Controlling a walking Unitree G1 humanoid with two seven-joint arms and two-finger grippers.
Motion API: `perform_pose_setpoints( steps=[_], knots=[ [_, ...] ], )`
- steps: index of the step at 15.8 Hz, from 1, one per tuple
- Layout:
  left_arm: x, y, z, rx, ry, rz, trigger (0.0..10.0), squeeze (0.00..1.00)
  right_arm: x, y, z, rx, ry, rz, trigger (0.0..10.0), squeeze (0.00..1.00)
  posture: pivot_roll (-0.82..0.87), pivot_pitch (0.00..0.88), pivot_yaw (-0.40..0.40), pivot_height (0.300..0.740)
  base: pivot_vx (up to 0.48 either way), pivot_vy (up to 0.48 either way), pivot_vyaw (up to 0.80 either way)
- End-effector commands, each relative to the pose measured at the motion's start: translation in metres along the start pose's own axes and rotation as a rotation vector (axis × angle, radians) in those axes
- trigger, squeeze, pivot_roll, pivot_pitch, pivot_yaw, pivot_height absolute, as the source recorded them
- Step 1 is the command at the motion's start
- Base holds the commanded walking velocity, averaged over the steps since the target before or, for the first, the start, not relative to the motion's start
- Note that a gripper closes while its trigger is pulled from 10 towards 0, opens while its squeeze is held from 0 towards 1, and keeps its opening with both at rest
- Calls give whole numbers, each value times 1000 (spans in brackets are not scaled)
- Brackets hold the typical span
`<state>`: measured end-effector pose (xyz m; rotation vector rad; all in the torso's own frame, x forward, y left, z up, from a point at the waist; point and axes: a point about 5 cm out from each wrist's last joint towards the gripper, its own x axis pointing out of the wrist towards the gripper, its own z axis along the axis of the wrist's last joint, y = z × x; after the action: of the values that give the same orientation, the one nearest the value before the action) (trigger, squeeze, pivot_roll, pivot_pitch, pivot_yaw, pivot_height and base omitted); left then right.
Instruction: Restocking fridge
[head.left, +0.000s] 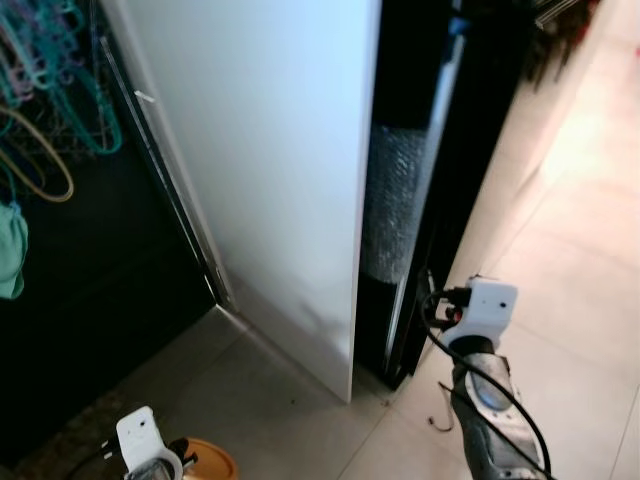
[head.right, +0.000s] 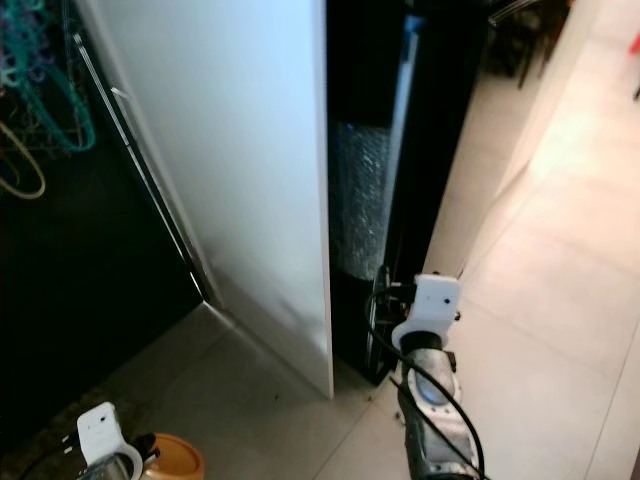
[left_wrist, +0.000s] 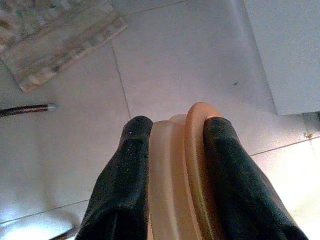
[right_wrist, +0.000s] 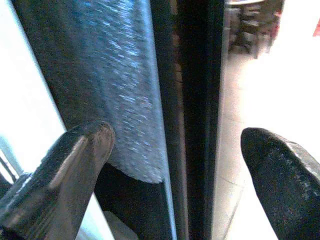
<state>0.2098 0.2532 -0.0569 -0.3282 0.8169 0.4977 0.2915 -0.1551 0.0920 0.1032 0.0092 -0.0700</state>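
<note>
Left pincer (left_wrist: 172, 150) clamps orange disc (left_wrist: 195, 165), carried low; right pincer (right_wrist: 175, 150) spread wide at dark door edge (right_wrist: 192, 110) to pull.

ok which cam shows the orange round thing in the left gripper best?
Left wrist view: the translucent orange round item sits edge-on, clamped between the left gripper fingers. Both eye views catch just an orange sliver at the bottom edge.
</note>
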Motion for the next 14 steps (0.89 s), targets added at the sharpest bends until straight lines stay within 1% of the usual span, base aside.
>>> perform_pose_setpoints(
  steps=[1,3,7,8,9,11,12,14],
  knots=[
    [-1,6,-4,17,22,8,10000,0,2,1,1,8,4,-2,10000,0,-181,0,84,740,0,0,0],
    [-1,6,-4,20,24,8,10000,0,2,-2,1,5,2,-10,10000,0,-180,0,83,740,0,0,0],
    [0,3,-4,16,25,-8,10000,0,5,-13,4,-14,-5,-50,10000,0,-177,0,73,740,0,0,0],
    [0,3,-4,13,26,-8,10000,0,7,-17,2,-10,11,-74,10000,0,-177,0,73,740,0,0,0],
    [-1,3,-5,8,28,-5,10000,0,8,-17,2,-10,16,-72,10000,0,-176,0,71,740,0,0,0],
    [-1,4,-5,6,28,0,10000,0,9,-13,5,1,-6,-59,10000,0,-175,0,71,740,120,0,-625],
    [-1,4,-5,11,29,1,10000,0,9,-12,6,-5,-14,-49,10000,0,-175,0,71,740,0,0,0],
    [-1,4,-5,9,30,1,10000,0,9,-7,5,-5,-8,-39,10000,0,-174,0,70,740,242,0,0]
  ],
)
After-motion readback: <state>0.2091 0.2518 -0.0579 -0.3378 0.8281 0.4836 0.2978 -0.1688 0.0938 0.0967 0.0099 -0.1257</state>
